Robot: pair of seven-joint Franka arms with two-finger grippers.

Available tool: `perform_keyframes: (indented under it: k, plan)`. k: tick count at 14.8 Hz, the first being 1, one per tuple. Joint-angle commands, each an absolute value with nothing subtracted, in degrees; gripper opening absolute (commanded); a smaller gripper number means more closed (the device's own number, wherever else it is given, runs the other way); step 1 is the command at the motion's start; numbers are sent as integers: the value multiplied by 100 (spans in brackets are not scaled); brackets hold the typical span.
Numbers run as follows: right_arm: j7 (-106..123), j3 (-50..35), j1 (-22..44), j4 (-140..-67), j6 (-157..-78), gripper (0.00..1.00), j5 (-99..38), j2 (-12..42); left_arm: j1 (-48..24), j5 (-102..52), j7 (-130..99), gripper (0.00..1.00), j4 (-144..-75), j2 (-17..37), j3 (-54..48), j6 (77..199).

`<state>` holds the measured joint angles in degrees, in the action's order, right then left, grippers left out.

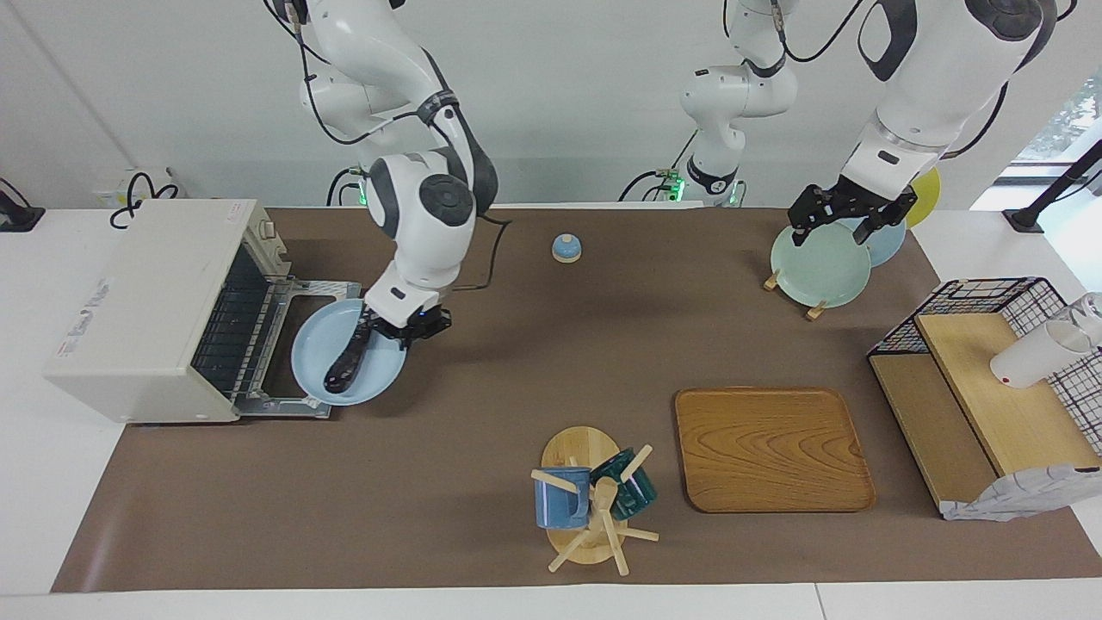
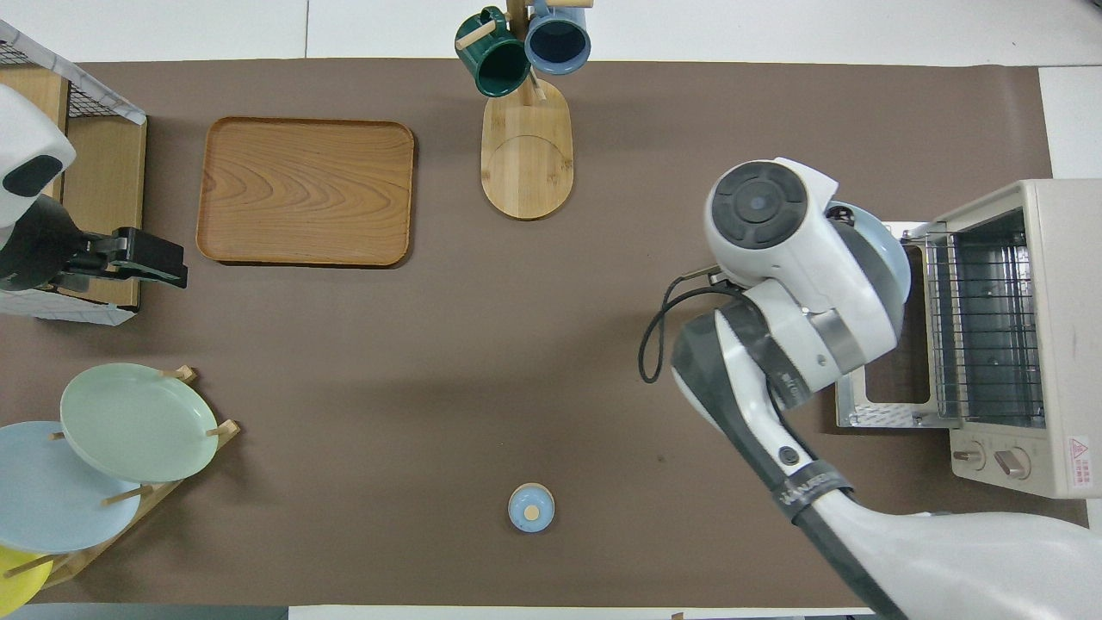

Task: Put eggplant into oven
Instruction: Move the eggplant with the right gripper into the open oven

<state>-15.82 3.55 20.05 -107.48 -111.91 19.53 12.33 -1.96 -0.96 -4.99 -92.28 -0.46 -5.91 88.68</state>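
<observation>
1. Nearest my camera, the mug tree (image 1: pixel 584 508) is standing with a blue mug (image 1: pixel 561 497) and a green mug (image 1: pixel 626 486) hanging on it, beside the wooden tray (image 1: pixel 771 448).
2. I am seeing the right gripper (image 1: pixel 389 331) clenching the rim of the light blue plate (image 1: pixel 337 340), on which the eggplant is lying.
3. That plate is held in the air at the lowered door (image 1: pixel 293 344) of the oven (image 1: pixel 146 306).
4. My left gripper (image 1: pixel 848 211) is waiting near the plate rack; I cannot tell its finger state.
</observation>
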Motion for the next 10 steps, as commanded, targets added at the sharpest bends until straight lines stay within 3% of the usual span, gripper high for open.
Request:
perform_keyframes:
  k: [1, 4, 7, 10]
  plan:
    - [-1451, 255, 1452, -11399, -11408, 0, 2065, 765, -202, -9, -448, 100, -9264, -132, -580, 8798]
    - [-1213, 255, 1021, -11592, -11426, 0, 2065, 598, -193, -9, -457, 100, -9299, -141, -554, 8851]
    - [-1152, 255, 722, -12189, -12162, 0, 2092, 352, -185, -9, -466, 100, -9299, -176, -545, 8789]
    - [-986, 255, 449, -12357, -12191, 0, 2101, 220, -193, -9, -475, 100, -9299, -167, -554, 8807]
